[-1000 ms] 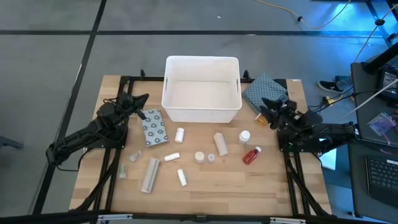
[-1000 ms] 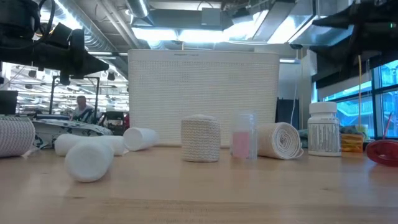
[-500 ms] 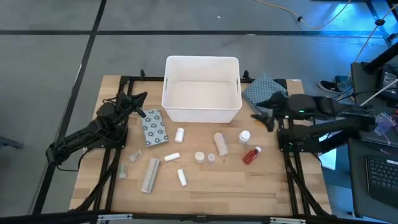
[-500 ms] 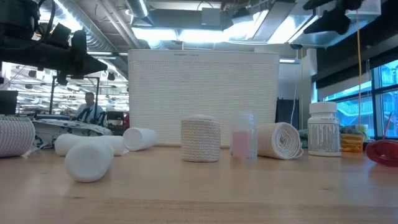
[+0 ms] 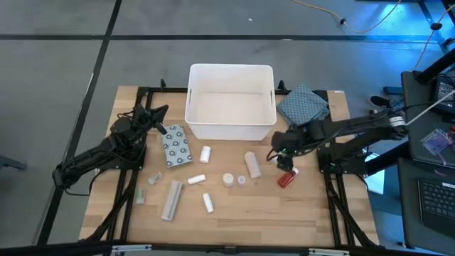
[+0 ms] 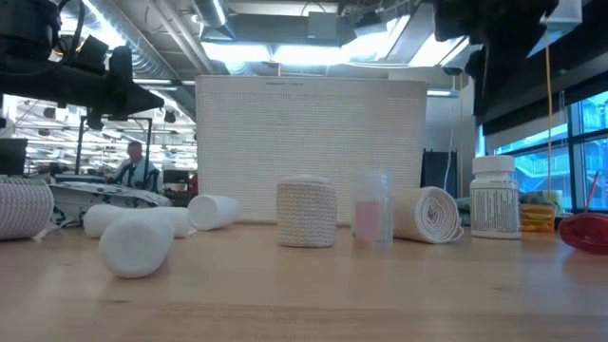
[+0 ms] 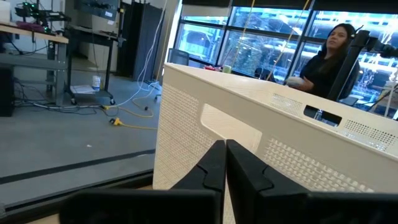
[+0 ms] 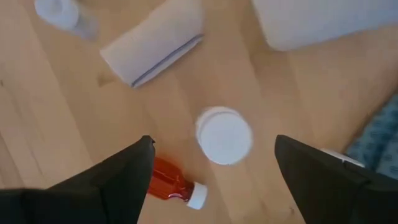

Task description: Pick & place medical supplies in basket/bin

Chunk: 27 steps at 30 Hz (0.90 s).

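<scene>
1. Right gripper hung above the counter, in front of the white tub's right corner and beside the blue-grey cloth. Jaws stood wide apart, nothing between them.
2. Directly under those jaws: a white-capped bottle standing upright, seen cap-on. Just beside it a red bottle lay on its side. A beige roll lay farther off.
3. Left gripper sat at the counter's left edge, near the tub's left end, jaws pressed together and holding nothing.
4. Tub stood at the back centre of the counter; its inside looked bare from above.
5. Remaining supplies lay loose in front of the tub: grey dotted packet at its left front corner, small white rolls, a long pale tube.
6. Low view: a person showed in the room behind.
</scene>
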Available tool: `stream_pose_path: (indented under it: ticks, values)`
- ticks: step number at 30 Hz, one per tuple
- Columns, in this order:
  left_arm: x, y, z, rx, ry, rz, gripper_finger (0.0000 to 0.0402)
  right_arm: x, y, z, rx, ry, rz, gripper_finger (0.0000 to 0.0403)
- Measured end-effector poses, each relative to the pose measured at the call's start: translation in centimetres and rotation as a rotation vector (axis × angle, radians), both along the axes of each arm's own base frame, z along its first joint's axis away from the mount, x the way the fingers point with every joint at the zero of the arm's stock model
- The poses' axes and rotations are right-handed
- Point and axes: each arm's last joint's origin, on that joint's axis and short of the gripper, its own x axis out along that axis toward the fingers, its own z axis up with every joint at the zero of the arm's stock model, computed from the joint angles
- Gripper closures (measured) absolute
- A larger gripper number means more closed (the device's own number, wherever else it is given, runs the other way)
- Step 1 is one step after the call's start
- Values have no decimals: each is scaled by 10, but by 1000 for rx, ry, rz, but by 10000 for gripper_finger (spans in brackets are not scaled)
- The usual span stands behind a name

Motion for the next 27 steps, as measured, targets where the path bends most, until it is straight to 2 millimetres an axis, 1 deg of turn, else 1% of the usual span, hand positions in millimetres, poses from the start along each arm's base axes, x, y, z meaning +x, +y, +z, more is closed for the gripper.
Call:
stream_pose_path:
  ticks: [7,14,17,24,27]
  values:
    - [0,0,0,0,0,0,394,11,-2,-16,5,65,-74,72]
    - [0,0,0,0,0,0,395,5,-10,-35,17,111,-198,72]
    - [0,0,0,0,0,0,394,6,-11,-40,21,92,-208,72]
    - [0,0,0,0,0,1,396,4,-15,-59,71,80,-240,73]
    - [0,0,0,0,0,1,395,5,-15,-62,75,70,-240,86]
